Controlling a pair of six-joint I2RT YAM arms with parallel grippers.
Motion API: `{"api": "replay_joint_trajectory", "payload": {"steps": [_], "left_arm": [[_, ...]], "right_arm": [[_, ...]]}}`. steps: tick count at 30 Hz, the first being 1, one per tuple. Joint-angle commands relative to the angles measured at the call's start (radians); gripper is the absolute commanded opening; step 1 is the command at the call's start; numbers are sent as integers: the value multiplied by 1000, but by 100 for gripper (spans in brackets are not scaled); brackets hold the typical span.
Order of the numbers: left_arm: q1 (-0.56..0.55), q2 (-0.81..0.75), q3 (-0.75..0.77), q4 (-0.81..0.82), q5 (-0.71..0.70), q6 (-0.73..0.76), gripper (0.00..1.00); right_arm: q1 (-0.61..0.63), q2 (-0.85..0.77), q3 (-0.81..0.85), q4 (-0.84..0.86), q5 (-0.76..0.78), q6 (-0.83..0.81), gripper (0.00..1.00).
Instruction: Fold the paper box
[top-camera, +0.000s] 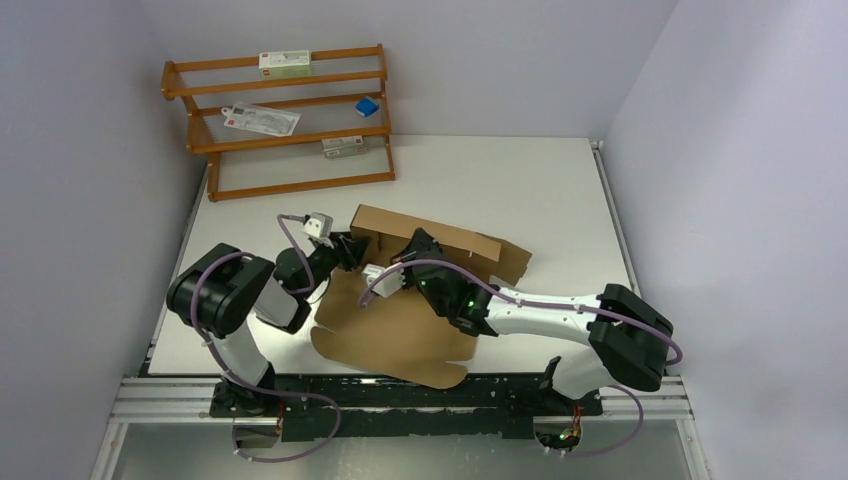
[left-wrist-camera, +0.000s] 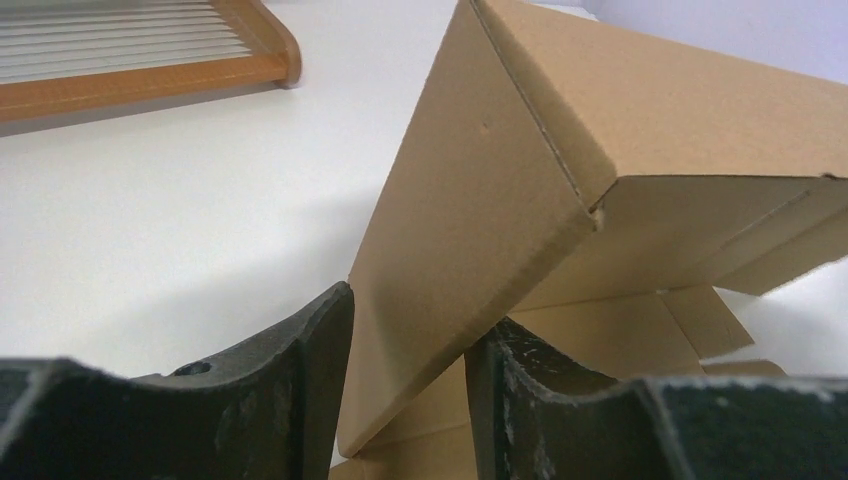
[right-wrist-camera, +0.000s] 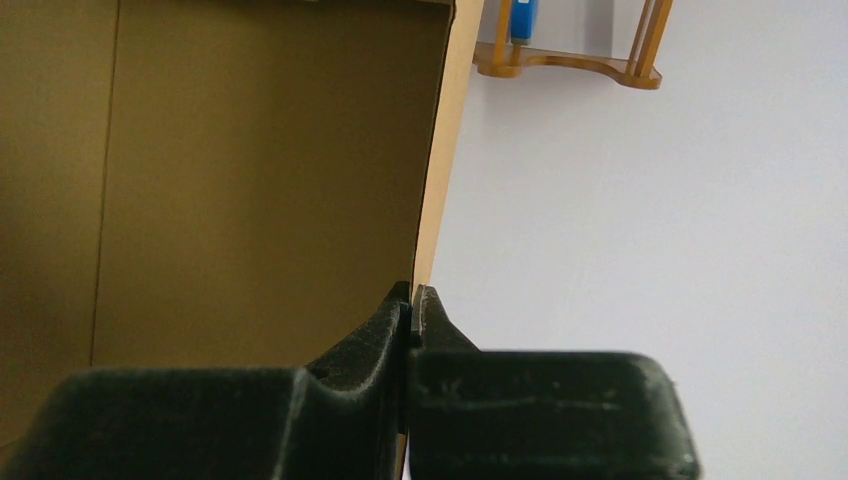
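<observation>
The paper box, a plain brown cardboard sheet, lies flat mid-table with its far wall folded upright. My left gripper is at that wall's left end. In the left wrist view a tilted side flap fills the space between the fingers of the left gripper, which still stand apart. My right gripper reaches over the sheet from the right. Its tips are pinched on the thin edge of the upright wall.
A wooden rack stands at the back left with small white cartons and a blue item on its shelves. It also shows as the rack's foot and the rack's end. Grey walls close in on three sides.
</observation>
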Motion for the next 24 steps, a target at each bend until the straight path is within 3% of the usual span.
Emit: {"api": "replay_joint_trajectory", "payload": {"steps": [1,16,24], "left_arm": [[-26,0,6,115,-209,6,48],[-135,82,-3,222,-557,-1,44],[-232,95,5,250,-814,63,46]], "right_arm": [[9,24,4,-139,-69,44,0],[11,6,53,-263,-76,99,0],[15,15,81,-321,-92,128,0]]}}
